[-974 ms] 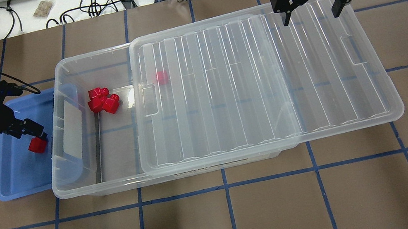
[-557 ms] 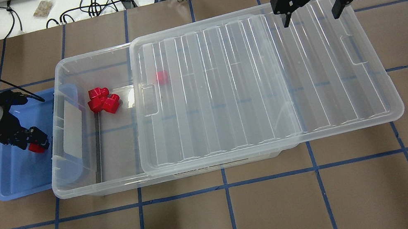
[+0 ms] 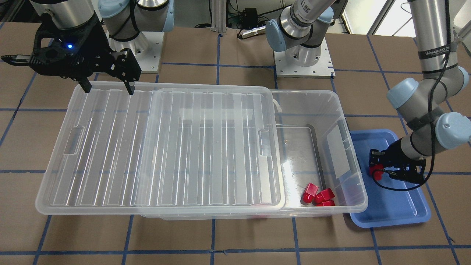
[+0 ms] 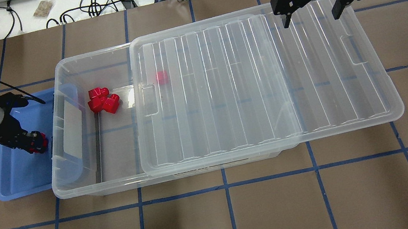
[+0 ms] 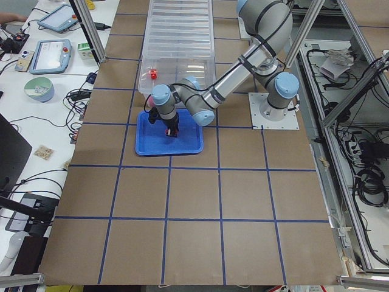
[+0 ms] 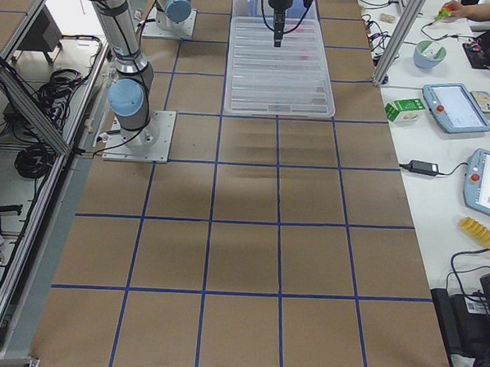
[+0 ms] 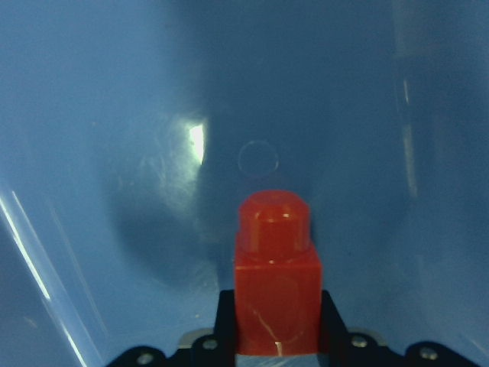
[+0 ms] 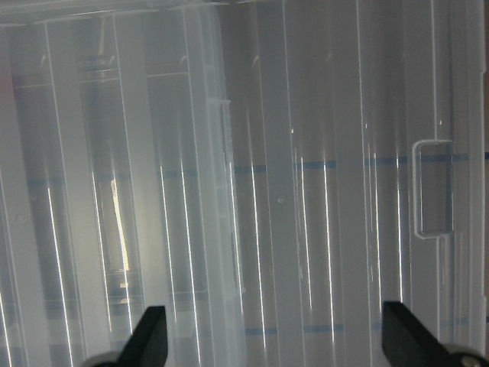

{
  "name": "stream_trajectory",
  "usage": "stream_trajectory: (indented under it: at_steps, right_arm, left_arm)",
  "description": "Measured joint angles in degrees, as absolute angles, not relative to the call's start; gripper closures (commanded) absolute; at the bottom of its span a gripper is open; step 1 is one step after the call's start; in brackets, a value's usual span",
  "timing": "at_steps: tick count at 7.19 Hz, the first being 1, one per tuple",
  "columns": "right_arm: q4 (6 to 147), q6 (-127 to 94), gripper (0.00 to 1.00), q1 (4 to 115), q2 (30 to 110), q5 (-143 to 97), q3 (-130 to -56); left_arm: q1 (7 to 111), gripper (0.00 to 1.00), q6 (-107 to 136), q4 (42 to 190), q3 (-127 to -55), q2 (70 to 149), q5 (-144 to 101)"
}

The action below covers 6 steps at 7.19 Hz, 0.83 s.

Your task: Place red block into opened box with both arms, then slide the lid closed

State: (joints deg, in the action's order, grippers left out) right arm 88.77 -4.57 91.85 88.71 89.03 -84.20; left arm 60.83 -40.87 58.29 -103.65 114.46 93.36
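We see the left tool (image 4: 35,143) clamped on the red block (image 7: 276,267) over the blue tray (image 4: 17,176) beside the box (image 4: 89,57), right tool (image 4: 311,19) wide open above the lid's (image 4: 256,80) overhanging end.

The brown, blue-gridded table (image 4: 280,214) is carrying the box (image 4: 113,147) and, just beside its end, a shallow blue tray (image 4: 22,176).

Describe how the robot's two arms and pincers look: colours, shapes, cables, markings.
Silver-grey tubes with light-blue joint caps; a black cable runs along the left arm. Black two-finger pincers; the right pincer shows white lettering and a blue light.
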Motion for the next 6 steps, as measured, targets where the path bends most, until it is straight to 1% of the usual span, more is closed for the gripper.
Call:
stream_trajectory:
  at_steps: [1, 2, 4, 5, 6]
  right_arm:
    - [88.77, -4.57, 0.0, 91.85, 88.74, 89.03, -84.2]
    - [88.77, -4.57, 0.0, 91.85, 88.76, 89.03, -84.2]
    - [88.75, -4.57, 0.0, 91.85, 88.8, 89.03, -84.2]
    - [88.75, -4.55, 0.0, 91.85, 88.81, 89.03, -84.22]
    - [88.79, -4.51, 0.0, 91.84, 88.79, 89.02, -84.26]
  left_arm:
    - [61.02, 1.0, -40.87, 60.32, -101.73, 113.35, 93.41]
    - [61.21, 1.0, -40.87, 65.23, -97.98, 111.71, 93.33]
    - [63.04, 1.0, -39.33, 79.69, -87.11, 108.18, 92.63]
    - [66.59, 1.0, -35.15, 84.0, -83.49, 106.34, 92.46]
    - [71.23, 1.0, -29.54, 85.97, -81.98, 104.72, 92.34]
